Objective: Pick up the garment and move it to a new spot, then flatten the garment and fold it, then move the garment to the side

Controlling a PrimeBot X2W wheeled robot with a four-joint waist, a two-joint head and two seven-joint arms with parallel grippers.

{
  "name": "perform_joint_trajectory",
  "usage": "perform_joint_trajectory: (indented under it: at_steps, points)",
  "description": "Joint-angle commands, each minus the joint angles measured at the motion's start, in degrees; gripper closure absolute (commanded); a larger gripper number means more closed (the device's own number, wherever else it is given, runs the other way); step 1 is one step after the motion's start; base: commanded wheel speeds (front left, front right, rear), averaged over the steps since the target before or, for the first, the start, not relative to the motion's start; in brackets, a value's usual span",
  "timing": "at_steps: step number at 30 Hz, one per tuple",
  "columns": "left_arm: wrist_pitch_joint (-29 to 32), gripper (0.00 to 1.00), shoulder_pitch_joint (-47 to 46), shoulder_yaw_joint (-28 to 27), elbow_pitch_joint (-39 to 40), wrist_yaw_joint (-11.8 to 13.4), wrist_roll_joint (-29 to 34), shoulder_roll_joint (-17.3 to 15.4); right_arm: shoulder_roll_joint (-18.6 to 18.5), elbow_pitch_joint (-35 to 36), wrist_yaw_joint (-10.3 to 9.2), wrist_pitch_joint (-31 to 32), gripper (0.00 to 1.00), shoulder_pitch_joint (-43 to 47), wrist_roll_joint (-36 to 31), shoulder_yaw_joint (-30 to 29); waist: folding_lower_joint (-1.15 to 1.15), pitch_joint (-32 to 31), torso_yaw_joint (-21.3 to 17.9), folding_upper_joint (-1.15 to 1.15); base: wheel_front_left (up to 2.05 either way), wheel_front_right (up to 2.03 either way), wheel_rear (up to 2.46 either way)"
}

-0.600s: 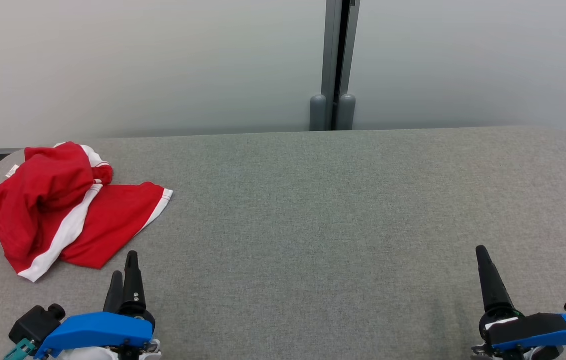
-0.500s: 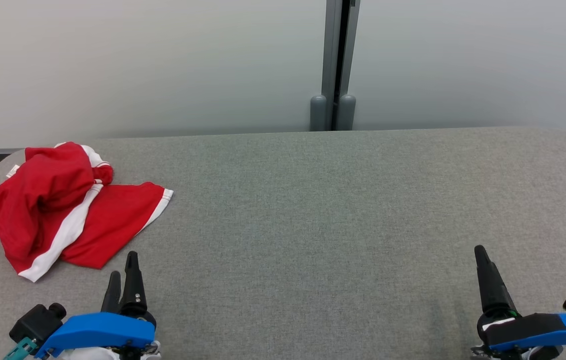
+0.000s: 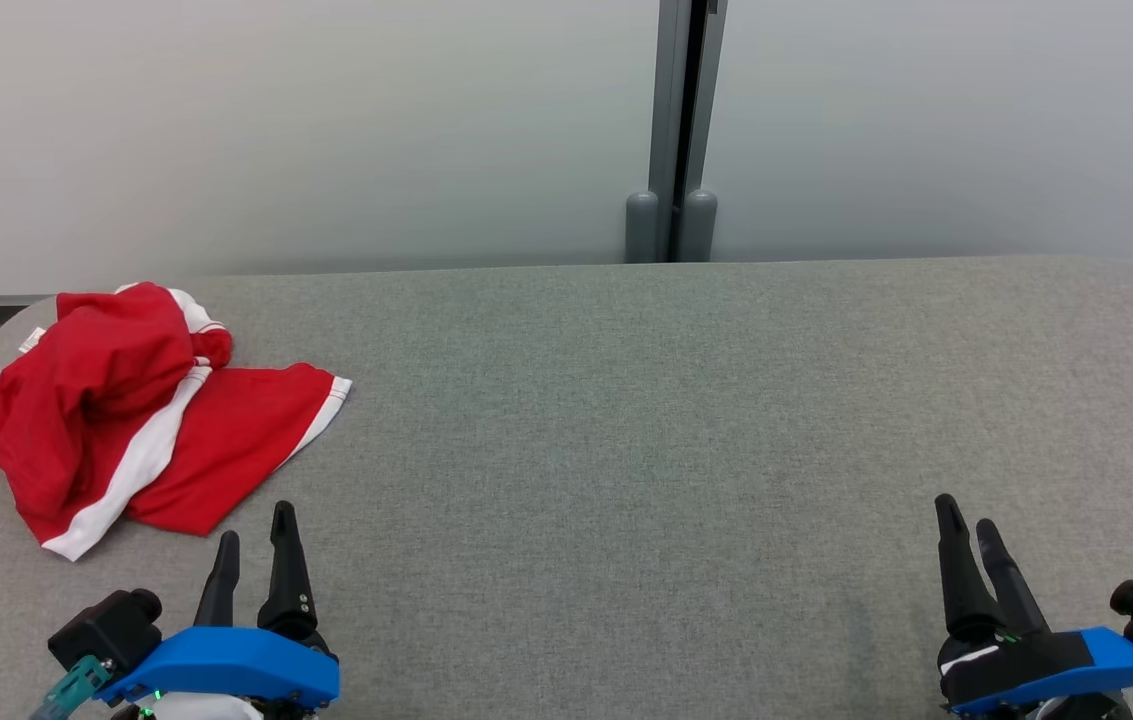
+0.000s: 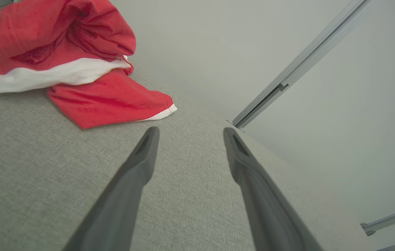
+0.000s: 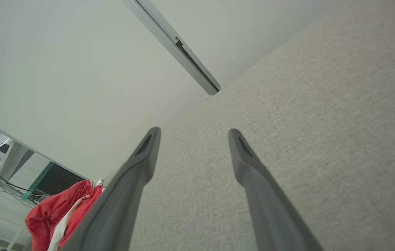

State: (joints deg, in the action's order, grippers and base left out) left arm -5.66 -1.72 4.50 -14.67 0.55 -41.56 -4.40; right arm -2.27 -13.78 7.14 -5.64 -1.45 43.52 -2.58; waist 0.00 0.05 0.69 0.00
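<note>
Nearest, at the near left: left gripper point(image 3: 254, 525), blue-bodied, two dark fingers spread apart, released, grasping nothing, poised over the grey fabric-covered table point(image 3: 626, 450). At the near right: right gripper point(image 3: 964, 512), likewise released, fingers parted with only tabletop showing between them. Well apart from each other, one toward each side of the table.

Just beyond the left gripper, toward the far left: garment point(image 3: 126, 410), red with a broad white stripe and white-trimmed hems, lying crumpled on the table close to its left edge. Bunched folds heaped on the left part, a flatter red panel spread out to the right. Touched by neither gripper. From the left wrist, seen just ahead and to the left of the open fingertips, apart from them. From the right wrist, seen far off across the table, partly hidden behind one finger.

Farthest: pale wall point(image 3: 326, 130) rising behind the table's far edge, divided by a grey upright post point(image 3: 683, 130) slightly right of centre.
</note>
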Motion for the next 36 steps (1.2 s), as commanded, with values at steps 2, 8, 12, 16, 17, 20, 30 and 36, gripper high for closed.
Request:
perform_joint_trajectory:
  at_steps: [2,8,12,16,17,20,30,36]
  points:
    - [-0.7,0.00,-0.6,0.5,0.9,0.2,2.2,-0.7,-0.5,0.8,0.39,-0.7,0.00,0.2,-2.3,-0.1,0.00,0.0,0.1,0.00,0.00,0.00,0.00]
    - [-1.7,0.00,-0.3,1.0,0.6,0.4,5.8,-1.2,-0.5,0.5,0.40,-1.7,0.00,0.2,-6.1,0.2,0.00,0.0,0.2,0.00,0.00,0.00,0.00]
    - [-2.3,0.00,-0.1,1.2,0.2,0.7,8.2,-1.4,-0.5,0.3,0.42,-2.3,0.00,0.2,-8.6,0.4,0.00,0.0,0.1,0.00,0.00,0.00,0.00]
    - [-2.9,0.00,-0.3,1.7,-0.6,0.8,10.5,-1.6,-0.6,0.1,0.43,-2.9,0.00,0.3,-10.8,0.5,0.00,-0.1,0.2,0.00,0.00,0.00,0.00]
    - [-3.1,0.00,-0.3,1.9,-0.8,0.9,11.0,-1.6,-0.6,0.0,0.43,-3.1,0.00,0.3,-11.4,0.5,0.00,-0.1,0.2,0.00,0.00,0.00,0.00]
    - [-3.5,0.00,-0.3,2.2,-1.2,1.1,12.6,-1.7,-0.6,-0.2,0.38,-3.2,0.00,0.4,-13.0,0.7,0.00,-0.2,0.2,0.00,0.00,0.00,0.00]
    - [-4.9,0.00,-0.4,3.0,-2.6,1.8,17.7,-2.2,-0.6,-0.3,0.35,-3.5,0.00,0.9,-18.0,1.1,0.00,-0.3,0.3,0.00,0.00,0.00,0.00]
    - [-5.8,0.00,-0.7,3.8,-4.1,1.8,20.2,-2.4,-0.7,-0.7,0.36,-3.4,0.00,1.4,-19.4,1.3,0.00,-0.5,0.3,0.00,0.00,0.00,0.00]
